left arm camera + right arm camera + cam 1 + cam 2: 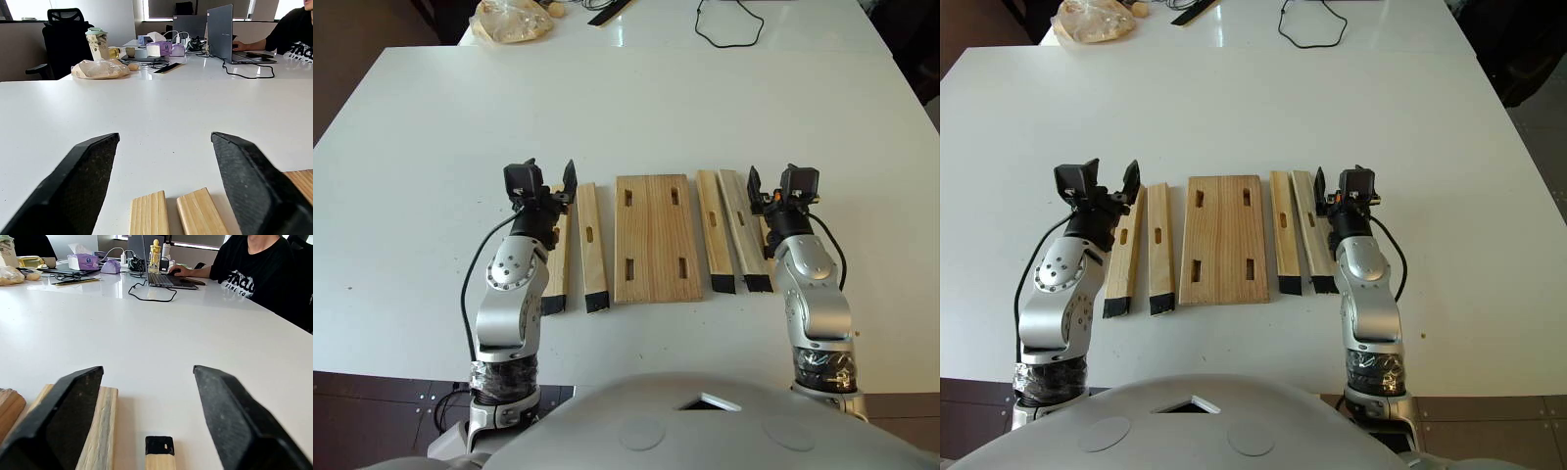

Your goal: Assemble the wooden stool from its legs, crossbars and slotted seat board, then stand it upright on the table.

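Wide table (pixel 626 108) stretches beyond the seat board (pixel 652 238); legs (pixel 594 245) lie close beside it on both sides.

**Clutter on the far desk**

A white desk (pixel 803 24) carries nearly all of it. A clear bag (pixel 514 22) of pale food lies near the desk's left front edge. A small brown lump (pixel 133 66) sits just beside the bag, and a flat black strip (pixel 168 67) lies a little further right. A thin black cable (pixel 729 29) loops over the middle of the desk, close in front of an open grey laptop (pixel 220 32). A second laptop (pixel 188 25) stands near the first. Around them sit a lidded cup (pixel 97 41), a white tissue box (pixel 156 49), a purple pouch (pixel 172 48) and a yellow figure (pixel 156 252). A black office chair (pixel 66 34) stands beyond the desk, behind the bag.
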### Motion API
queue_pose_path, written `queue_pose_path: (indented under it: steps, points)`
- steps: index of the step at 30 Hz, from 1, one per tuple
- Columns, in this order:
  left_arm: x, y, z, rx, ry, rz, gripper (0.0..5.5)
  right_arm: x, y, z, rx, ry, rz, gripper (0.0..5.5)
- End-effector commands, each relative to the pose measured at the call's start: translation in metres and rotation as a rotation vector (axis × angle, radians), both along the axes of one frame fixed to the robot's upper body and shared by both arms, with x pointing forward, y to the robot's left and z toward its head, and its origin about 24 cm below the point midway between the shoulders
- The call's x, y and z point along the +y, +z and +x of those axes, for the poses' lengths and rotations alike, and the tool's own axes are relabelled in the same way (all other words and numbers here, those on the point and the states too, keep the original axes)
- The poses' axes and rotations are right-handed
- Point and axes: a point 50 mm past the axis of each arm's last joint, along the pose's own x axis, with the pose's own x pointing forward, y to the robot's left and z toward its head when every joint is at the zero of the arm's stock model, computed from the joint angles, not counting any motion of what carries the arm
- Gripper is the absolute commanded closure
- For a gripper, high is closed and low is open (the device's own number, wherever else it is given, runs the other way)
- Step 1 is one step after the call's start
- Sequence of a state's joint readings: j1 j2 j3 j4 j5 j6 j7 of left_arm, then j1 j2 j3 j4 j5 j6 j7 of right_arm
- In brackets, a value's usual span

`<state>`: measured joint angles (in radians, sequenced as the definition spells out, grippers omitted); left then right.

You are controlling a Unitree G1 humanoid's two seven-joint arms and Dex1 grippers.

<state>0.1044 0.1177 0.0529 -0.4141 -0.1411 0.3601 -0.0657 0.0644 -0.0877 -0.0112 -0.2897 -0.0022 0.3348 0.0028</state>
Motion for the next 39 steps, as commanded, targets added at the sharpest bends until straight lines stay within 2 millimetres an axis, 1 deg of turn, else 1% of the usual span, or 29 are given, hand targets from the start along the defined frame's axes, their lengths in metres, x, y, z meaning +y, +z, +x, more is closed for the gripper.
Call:
queue_pose_path:
  steps: [1, 5, 11, 17, 23, 28, 39]
  points:
    - [0.0001, -0.0012, 0.0021, 0.006, -0.003, 0.007, 2.02, -0.0011, 0.0012, 0.0014, -0.011, -0.013, -0.001, 2.10]
    - [0.0024, 0.0000, 0.0024, 0.006, 0.001, 0.012, 2.02, -0.0007, 0.0017, 0.0010, -0.013, -0.018, 0.002, 2.10]
    - [-0.0009, 0.0006, -0.0011, 0.005, -0.007, 0.012, 2.02, 0.0023, 0.0014, -0.0008, -0.014, -0.001, 0.009, 2.10]
    - [0.0001, 0.0030, 0.0012, -0.005, -0.005, 0.015, 2.02, 0.0010, 0.0001, -0.0025, -0.004, -0.013, 0.008, 2.10]
    - [-0.0037, 0.0019, -0.0007, -0.007, -0.001, -0.003, 2.02, -0.0023, 0.0013, 0.0003, -0.004, -0.018, -0.002, 2.10]
    - [-0.0033, 0.0022, -0.0015, -0.010, 0.006, -0.012, 2.02, -0.0029, -0.0001, -0.0017, 0.004, -0.016, -0.004, 2.10]
    - [-0.0037, 0.0018, 0.0018, -0.005, -0.001, 0.002, 2.02, 0.0006, 0.0011, 0.0005, -0.008, -0.004, 0.013, 2.10]
